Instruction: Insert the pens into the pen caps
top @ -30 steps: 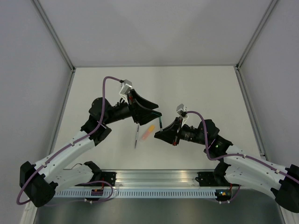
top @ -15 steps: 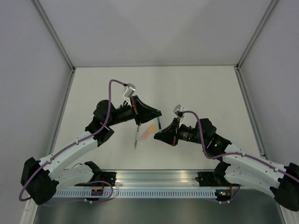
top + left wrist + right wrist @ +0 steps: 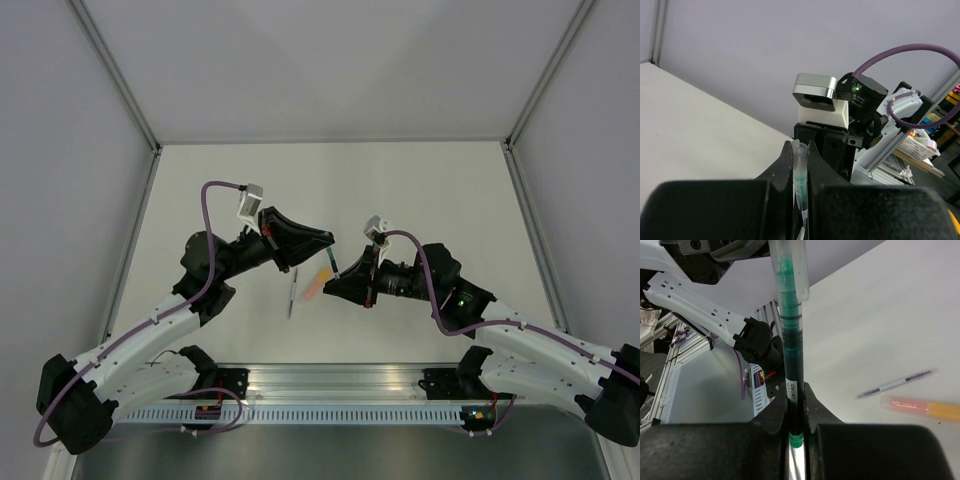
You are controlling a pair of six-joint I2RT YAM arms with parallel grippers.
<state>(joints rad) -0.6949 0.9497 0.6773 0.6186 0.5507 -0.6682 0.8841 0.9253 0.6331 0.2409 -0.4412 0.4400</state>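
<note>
Above the table, the dark teal-green pen stands upright in my right gripper, which is shut on its lower barrel. A clear pen cap sits over the pen's upper end. My left gripper is shut on that cap, with green showing through it. From the top camera the two grippers, left and right, meet tip to tip with the green pen between them. A thin grey-white pen and an orange pen lie on the table below.
The thin pen and the orange pen lie side by side just left of my right gripper. Grey walls enclose the white table on three sides. An aluminium rail runs along the near edge.
My left gripper has shut on the clear cap at the pen's tip. The left arm's wrist has swung back to the left, and the right gripper has edged left.
</note>
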